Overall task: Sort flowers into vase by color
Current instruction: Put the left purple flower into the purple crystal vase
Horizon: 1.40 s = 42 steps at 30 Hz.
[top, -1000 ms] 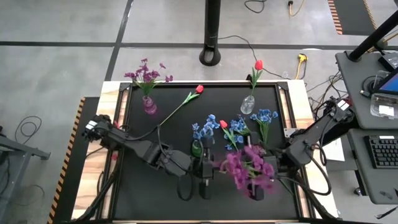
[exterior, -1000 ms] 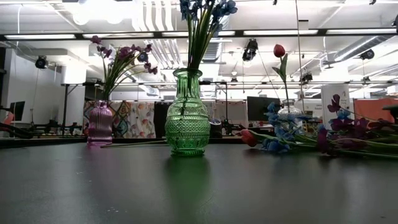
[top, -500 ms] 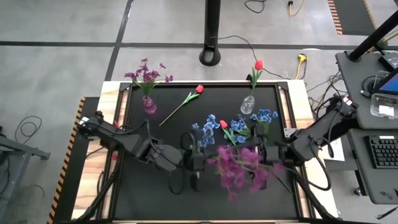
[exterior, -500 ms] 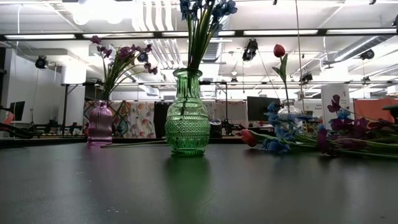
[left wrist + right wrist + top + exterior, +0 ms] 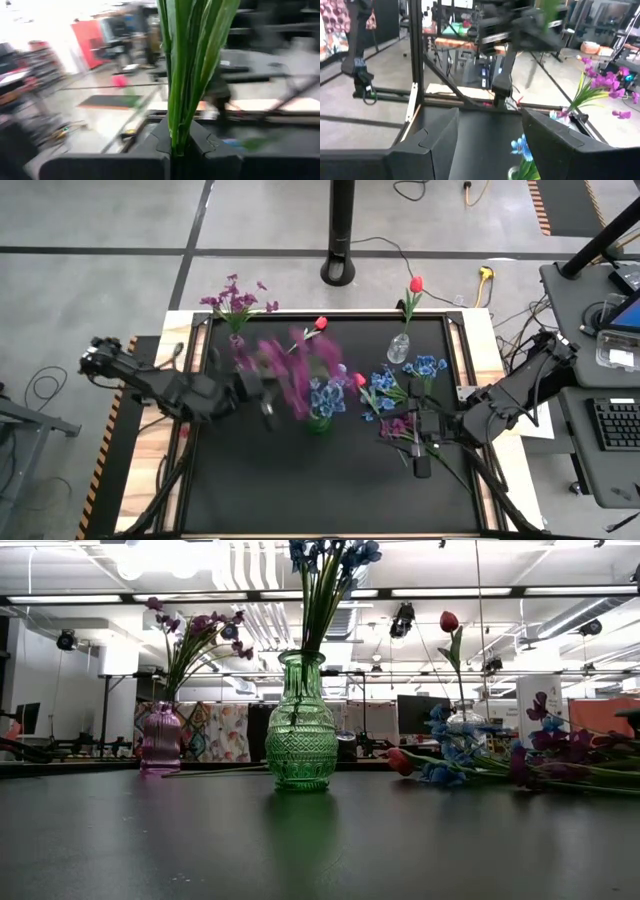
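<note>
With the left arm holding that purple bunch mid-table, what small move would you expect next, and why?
Probably carrying it on toward the pink vase at the back left. The left gripper is shut on the purple bunch's stems, with the blossoms blurred above the table beside the green vase. The pink vase already holds purple flowers, so matching colour points there. The right gripper is open and empty.

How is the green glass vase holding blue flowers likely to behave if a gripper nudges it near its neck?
The green vase looks tall and narrow-necked with a small foot, so it may tip. Its blue flowers rise high, probably adding top weight. Being glass, it is likely fragile.
</note>
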Available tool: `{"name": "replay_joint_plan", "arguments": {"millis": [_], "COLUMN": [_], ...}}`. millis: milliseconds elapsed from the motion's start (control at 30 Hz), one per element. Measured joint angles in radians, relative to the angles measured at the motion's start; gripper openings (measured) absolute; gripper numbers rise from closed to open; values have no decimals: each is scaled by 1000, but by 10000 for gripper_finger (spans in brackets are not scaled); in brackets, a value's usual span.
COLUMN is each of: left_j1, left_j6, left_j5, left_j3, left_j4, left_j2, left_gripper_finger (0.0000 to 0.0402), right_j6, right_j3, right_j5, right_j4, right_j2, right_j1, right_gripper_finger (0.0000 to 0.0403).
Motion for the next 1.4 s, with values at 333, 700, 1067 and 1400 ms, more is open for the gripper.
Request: {"name": "replay_joint_plan", "arguments": {"millis": [333, 700, 1067, 1400], "left_j1": [266, 515, 708, 806], "left_j6": [10, 70, 43, 44], "left_j5": [-39, -22, 16, 12], "left_j3": [-401, -712, -883, -915], "left_j4": [217, 472, 618, 625], "left_j2": [-263, -433, -484, -483], "left_gripper_finger": [0, 0, 0, 0], "right_j6": [-37, -38, -35, -35], "right_j3": [-23, -25, -32, -37], "right_j5": [16, 17, 17, 18], "right_j4": [-7, -7, -7, -6], "right_j2": [7, 15, 24, 24], "right_j1": [0, 0, 0, 0], "right_gripper_finger": [207, 208, 208, 208]}}
